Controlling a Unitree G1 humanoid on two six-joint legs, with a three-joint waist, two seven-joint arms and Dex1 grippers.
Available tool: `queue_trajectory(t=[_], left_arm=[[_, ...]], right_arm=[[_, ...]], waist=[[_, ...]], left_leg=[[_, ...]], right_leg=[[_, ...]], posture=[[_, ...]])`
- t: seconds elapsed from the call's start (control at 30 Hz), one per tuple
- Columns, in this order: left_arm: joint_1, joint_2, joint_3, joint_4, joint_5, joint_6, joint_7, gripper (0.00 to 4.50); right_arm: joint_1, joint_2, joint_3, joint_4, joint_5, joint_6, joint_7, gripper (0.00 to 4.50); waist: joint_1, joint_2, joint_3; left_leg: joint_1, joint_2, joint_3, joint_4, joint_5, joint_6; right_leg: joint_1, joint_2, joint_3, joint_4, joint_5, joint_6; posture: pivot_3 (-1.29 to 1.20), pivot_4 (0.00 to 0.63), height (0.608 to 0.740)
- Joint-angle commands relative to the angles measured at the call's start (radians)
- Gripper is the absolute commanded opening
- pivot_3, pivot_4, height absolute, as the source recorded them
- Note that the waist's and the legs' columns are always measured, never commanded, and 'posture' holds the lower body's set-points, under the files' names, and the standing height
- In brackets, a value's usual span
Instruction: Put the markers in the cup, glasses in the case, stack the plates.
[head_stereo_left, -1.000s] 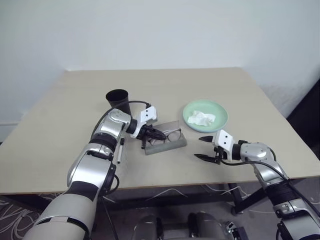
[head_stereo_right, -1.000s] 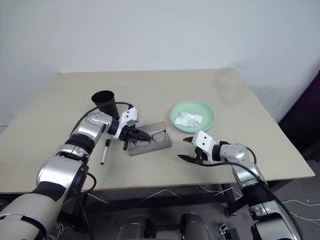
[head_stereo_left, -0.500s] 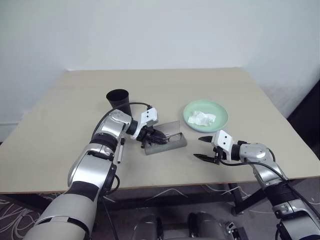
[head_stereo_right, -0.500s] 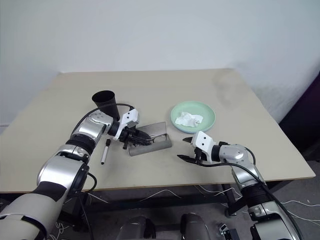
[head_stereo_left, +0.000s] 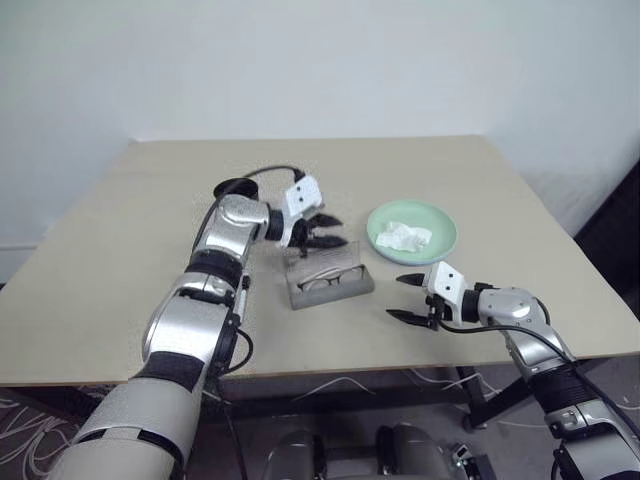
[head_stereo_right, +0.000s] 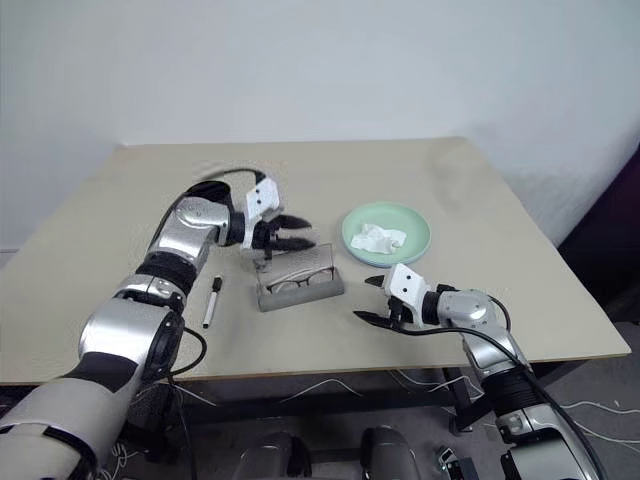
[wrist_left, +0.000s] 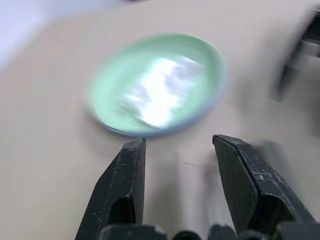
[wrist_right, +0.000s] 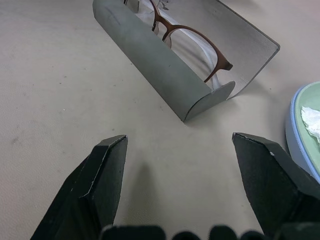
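Above case (head_stereo_left: 330, 283), left pincer (head_stereo_left: 328, 230) raised, fingers apart, empty; right pincer (head_stereo_left: 408, 297) wide open, empty, beside case.

The left gripper (head_stereo_left: 330, 229) hangs raised with its two fingers parted and empty, while the right gripper (head_stereo_left: 405, 298) hovers low, spread wide.

The table (head_stereo_left: 450, 170) is light tan. The case (head_stereo_left: 330, 290) is grey with a solid grey lid. The glasses (wrist_right: 190, 37) in it have a thin brown frame. On the right, the top plate (head_stereo_left: 440, 225) is mint green, with a light blue rim (wrist_right: 292, 132) under it. The crumpled tissue (head_stereo_left: 403, 236) on it is white. The marker (head_stereo_right: 211, 301) near the left is white with a black cap. The cup (head_stereo_left: 232, 187) is black.
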Motion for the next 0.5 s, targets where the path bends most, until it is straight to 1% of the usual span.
queue_trajectory(t=[0.03, 0.13, 0.17, 0.3, 0.5], left_arm=[[-0.036, 0.033, -0.012, 0.040, 0.063, -0.080, 0.144, 1.29], [-0.038, 0.039, -0.043, 0.069, 0.121, -0.102, 0.233, 0.26], [-0.037, 0.040, -0.054, 0.077, 0.141, -0.107, 0.256, 0.02], [-0.025, 0.042, -0.076, 0.096, 0.182, -0.125, 0.289, 0.02], [-0.013, 0.037, -0.066, 0.101, 0.168, -0.124, 0.250, 0.02]], right_arm=[[-0.020, -0.002, -0.010, -0.035, 0.003, -0.007, -0.002, 3.64], [-0.017, -0.002, -0.009, -0.040, 0.002, -0.004, -0.004, 3.64], [-0.015, -0.002, -0.009, -0.042, 0.003, -0.004, -0.005, 3.64], [-0.007, -0.002, -0.009, -0.050, 0.003, -0.003, -0.008, 3.64], [-0.008, 0.002, -0.013, -0.069, 0.006, 0.004, -0.014, 3.64]], waist=[[-0.002, 0.000, 0.000], [-0.002, 0.000, 0.000], [-0.001, 0.000, 0.000], [0.004, 0.000, 0.000], [0.012, 0.000, 0.000]], left_leg=[[0.000, 0.000, 0.000, 0.000, 0.000, 0.000], [0.000, 0.000, 0.000, 0.000, 0.000, 0.000], [0.000, 0.000, -0.001, 0.000, 0.000, 0.000], [0.000, 0.000, 0.000, 0.000, 0.000, 0.000], [0.000, 0.000, -0.001, 0.000, 0.000, 0.000]], right_leg=[[0.000, 0.000, 0.000, 0.000, 0.000, 0.000], [0.000, 0.000, 0.000, 0.000, 0.000, 0.000], [0.000, 0.000, -0.001, 0.001, 0.000, 0.000], [0.000, 0.000, -0.001, 0.000, 0.000, 0.000], [0.000, 0.000, -0.001, 0.000, 0.000, 0.000]], posture=[[0.00, 0.000, 0.729], [0.00, 0.000, 0.729], [0.00, 0.000, 0.729], [0.00, 0.000, 0.729], [0.00, 0.000, 0.729]])
